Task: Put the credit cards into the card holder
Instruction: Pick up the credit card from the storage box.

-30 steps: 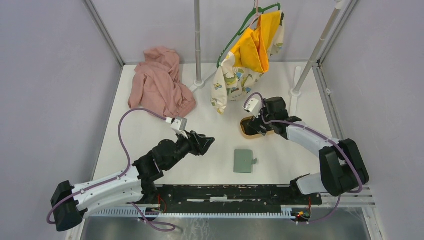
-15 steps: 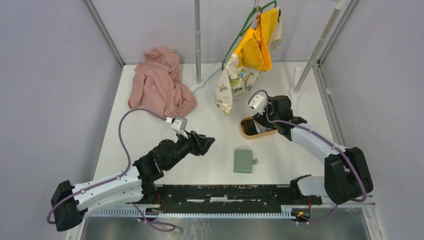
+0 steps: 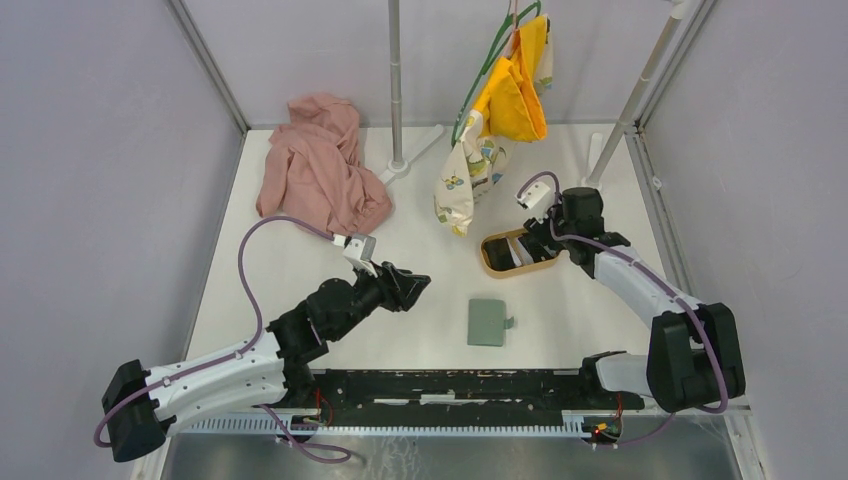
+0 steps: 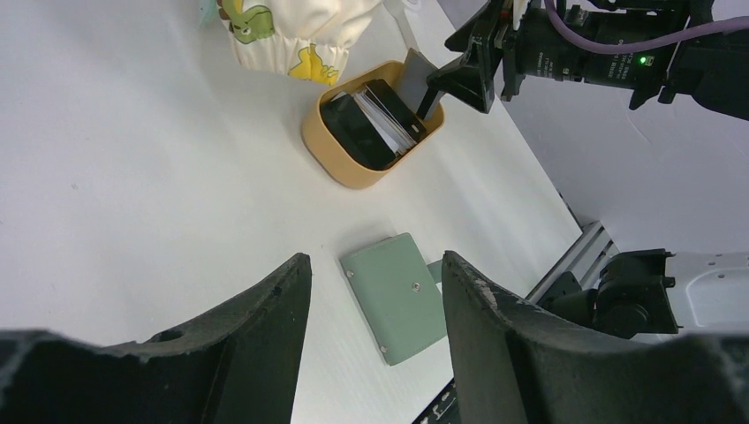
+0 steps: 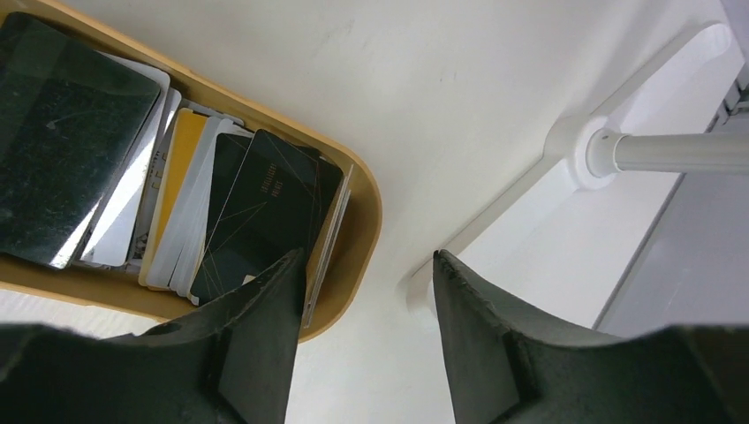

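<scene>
**mo:** Sage-green wallet [image 3: 487, 322] is lying flat and folded shut on the white desk [image 3: 420, 235], a bit right of centre, toward the near edge. A little tab sticks out of its right side.

**kit:** And the cards [image 5: 265, 203]?

**mo:** In the wood tray [image 4: 322, 159], just far-right of the wallet, not touching it. Mostly black ones plus some white and one yellow, leaning on each other like a sloppy deck. One pale card [image 4: 412, 78] stands tilted at the tray's right end.

**kit:** So the right tool [image 3: 528, 242] has it?

**mo:** Nope, its fingers are apart. They straddle the tray's end wall with that pale card in the gap, just beside one finger [image 5: 256, 344]. Can't tell if it's touching.

**kit:** Left tool [image 3: 418, 283]?

**mo:** Also apart, holding nothing, hanging over bare desk left of the wallet and well apart from the tray. On its wrist cam the wallet shows in the gap between the fingers, down on the desk.

**kit:** Other stuff?

**mo:** Pink cloth [image 3: 320, 175] heaped far left, and a yellow-and-dino-print cloth [image 3: 462, 185] hanging on a green hanger right of the pole [image 3: 396, 80].
</scene>
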